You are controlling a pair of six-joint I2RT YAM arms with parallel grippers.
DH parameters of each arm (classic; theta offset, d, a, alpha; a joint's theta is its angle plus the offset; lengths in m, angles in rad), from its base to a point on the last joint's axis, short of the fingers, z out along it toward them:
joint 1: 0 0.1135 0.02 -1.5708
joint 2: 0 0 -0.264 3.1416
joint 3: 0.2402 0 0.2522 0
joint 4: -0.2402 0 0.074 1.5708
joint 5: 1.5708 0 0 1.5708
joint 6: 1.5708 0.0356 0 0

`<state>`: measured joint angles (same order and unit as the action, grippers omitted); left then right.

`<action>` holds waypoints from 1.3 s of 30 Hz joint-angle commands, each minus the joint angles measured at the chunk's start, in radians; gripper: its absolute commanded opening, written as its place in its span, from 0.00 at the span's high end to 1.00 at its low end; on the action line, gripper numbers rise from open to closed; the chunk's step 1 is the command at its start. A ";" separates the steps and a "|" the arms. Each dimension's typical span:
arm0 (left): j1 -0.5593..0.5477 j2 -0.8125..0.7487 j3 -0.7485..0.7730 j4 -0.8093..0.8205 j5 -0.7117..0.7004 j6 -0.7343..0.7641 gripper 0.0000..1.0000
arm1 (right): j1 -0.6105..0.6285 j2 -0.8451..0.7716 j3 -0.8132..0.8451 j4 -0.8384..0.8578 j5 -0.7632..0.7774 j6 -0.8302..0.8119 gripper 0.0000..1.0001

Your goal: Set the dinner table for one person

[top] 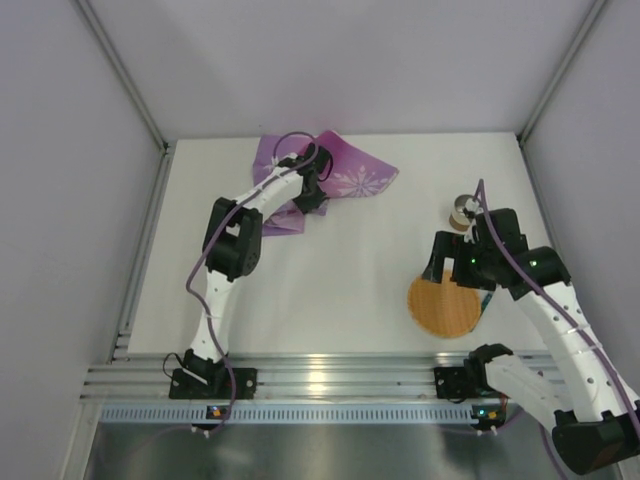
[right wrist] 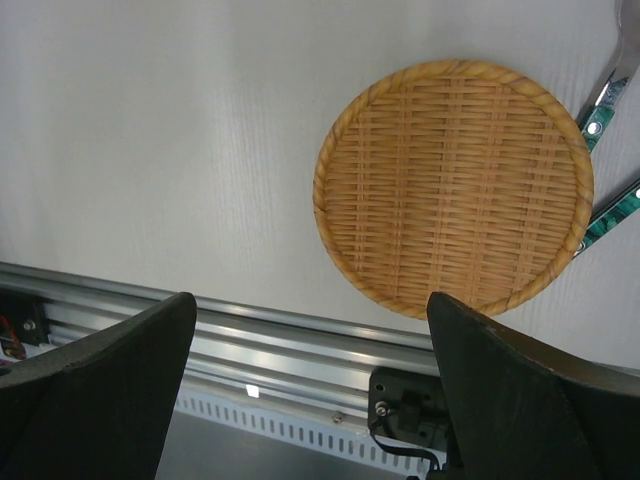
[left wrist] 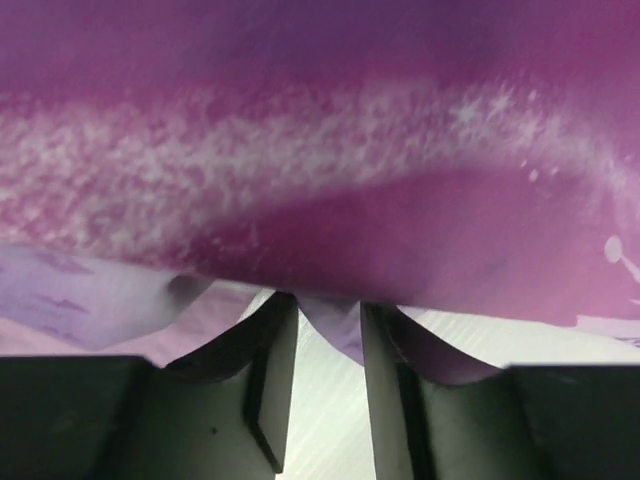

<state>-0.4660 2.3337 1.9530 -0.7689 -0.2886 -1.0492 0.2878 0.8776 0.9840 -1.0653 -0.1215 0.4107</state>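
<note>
A large plain white matte dinner table, edged on its near side by a silver aluminium rail, stands boxed in by pale grey wall panels on slim metal posts.

The left gripper is down on the one crumpled purple-pink snowflake-print placemat. Its fingers are drawn to a slim gap with a fold of the cloth between their tips and the rest of the mat bunched just ahead of them. Whether they actually pinch the fold cannot be told.

The right gripper hangs over the table with its fingers spread wide, released and holding nothing. The one round tan woven-wicker plate lies flat below and ahead of them, nearer the right-hand finger. Past the plate, on that same side, two pieces of metal cutlery with green marbled handles lie near each other, both by its rim. One small brown-and-white cup stands farther out on the table, apart from the plate.
</note>
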 commanded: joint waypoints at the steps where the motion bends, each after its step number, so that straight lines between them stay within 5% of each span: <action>1: 0.006 0.087 0.029 0.023 0.023 0.009 0.65 | 0.011 0.006 0.056 -0.013 0.020 -0.021 0.00; 7: 0.006 0.110 0.075 0.054 0.092 0.060 1.00 | 0.008 0.037 0.065 -0.012 0.017 -0.032 0.00; 15: -0.045 -0.035 0.086 0.069 0.166 0.159 1.00 | 0.010 0.061 0.061 0.037 -0.021 -0.032 0.00; 31: -0.387 -0.108 0.178 -0.136 0.267 0.417 1.00 | 0.011 0.064 0.027 0.119 -0.087 0.007 0.00; 32: -0.393 -0.106 0.167 -0.138 0.276 0.410 0.95 | 0.010 0.066 0.018 0.123 -0.092 0.011 0.00; 33: -0.398 -0.120 0.150 -0.119 0.336 0.402 0.79 | 0.010 0.066 0.015 0.133 -0.093 0.016 0.00; 36: -0.407 -0.189 0.068 -0.069 0.358 0.351 0.06 | 0.008 0.066 0.007 0.143 -0.099 0.023 0.00; 39: -0.405 -0.253 0.034 -0.029 0.324 0.341 0.02 | 0.011 0.067 0.005 0.154 -0.101 0.030 0.00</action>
<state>-0.8825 2.2177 1.9976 -0.8398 0.0307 -0.6918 0.2878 0.9516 0.9878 -0.9661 -0.2062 0.4229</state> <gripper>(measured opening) 0.976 0.996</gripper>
